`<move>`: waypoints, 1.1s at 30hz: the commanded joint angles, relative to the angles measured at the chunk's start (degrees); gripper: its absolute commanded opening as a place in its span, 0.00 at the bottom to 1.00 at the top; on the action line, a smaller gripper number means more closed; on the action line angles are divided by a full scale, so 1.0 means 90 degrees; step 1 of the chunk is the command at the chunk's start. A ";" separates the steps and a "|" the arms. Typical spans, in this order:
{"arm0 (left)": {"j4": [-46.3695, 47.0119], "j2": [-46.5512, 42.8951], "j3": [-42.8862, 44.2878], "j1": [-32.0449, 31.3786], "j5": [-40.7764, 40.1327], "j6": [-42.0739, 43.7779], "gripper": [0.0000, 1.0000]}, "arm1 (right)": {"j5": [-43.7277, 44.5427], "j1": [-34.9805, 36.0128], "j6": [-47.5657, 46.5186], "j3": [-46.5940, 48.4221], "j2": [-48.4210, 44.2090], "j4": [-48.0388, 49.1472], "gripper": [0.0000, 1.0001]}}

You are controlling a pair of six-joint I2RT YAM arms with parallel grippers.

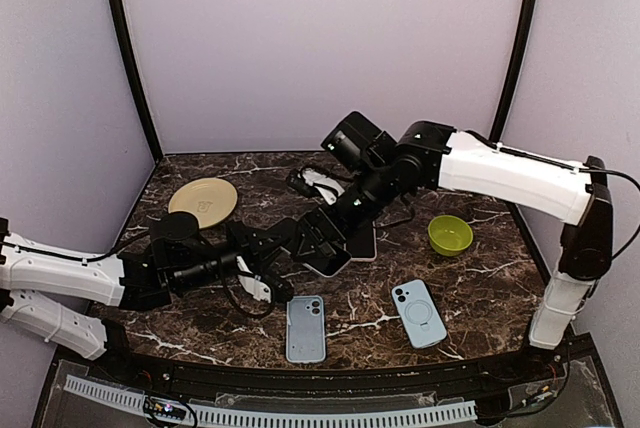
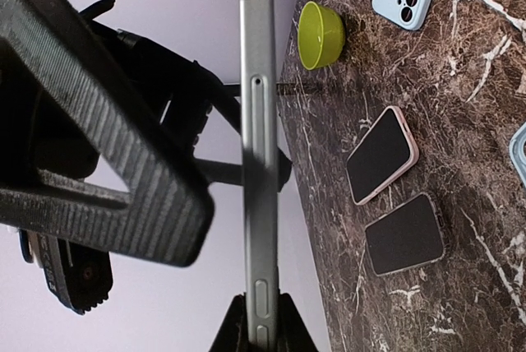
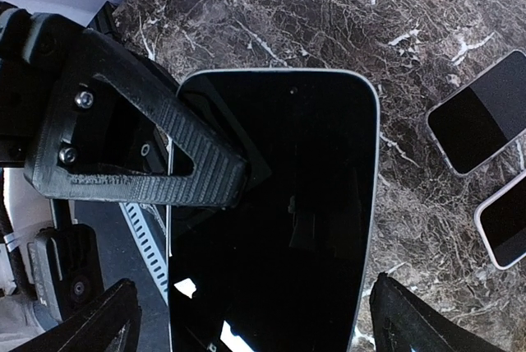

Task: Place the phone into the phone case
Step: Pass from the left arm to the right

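Phone (image 2: pixel 256 163) gripped by left jaws, left of ringed case (image 1: pixel 418 313); right jaws open astride it. Handover step, I'd close right next.

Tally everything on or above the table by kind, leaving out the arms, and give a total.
Phone, held off the table: 1
Light blue phone cases, backs up: 2
Dark-faced phones, lying flat: 2
Green bowl: 1
Tan plate: 1
Total: 7
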 commanded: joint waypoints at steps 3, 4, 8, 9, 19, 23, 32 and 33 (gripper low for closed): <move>0.0658 0.0044 0.0060 -0.0036 -0.0159 -0.0014 0.00 | 0.0502 0.0185 0.0015 0.0329 0.0251 -0.0175 0.91; 0.0679 0.0052 0.0071 -0.0036 -0.0174 -0.0025 0.00 | 0.0593 0.0208 0.0020 0.0355 0.0294 -0.0218 0.91; 0.0681 0.0044 0.0077 -0.0041 -0.0189 -0.0041 0.00 | 0.0829 0.0226 0.0054 0.0343 0.0365 -0.0189 0.88; 0.0674 0.0042 0.0076 -0.0044 -0.0201 -0.0058 0.00 | 0.0832 0.0219 0.0054 0.0351 0.0392 -0.0166 0.87; 0.0570 -0.0043 0.0042 -0.0048 -0.0119 -0.0169 0.00 | 0.0920 0.0227 0.0045 0.0419 0.0540 0.0009 0.64; 0.0564 -0.0031 0.0055 -0.0055 -0.0120 -0.0295 0.00 | 0.1010 0.0227 0.0093 0.0353 0.0495 0.0074 0.47; -0.1245 0.0047 0.0846 -0.0056 -0.0250 -0.2064 0.84 | 0.1686 0.0033 0.0665 -0.0939 -0.0115 0.0712 0.26; -0.1831 0.0101 0.1127 -0.0056 -0.0234 -0.2656 0.86 | 0.1760 -0.0027 0.0781 -0.1180 -0.0204 0.0818 0.24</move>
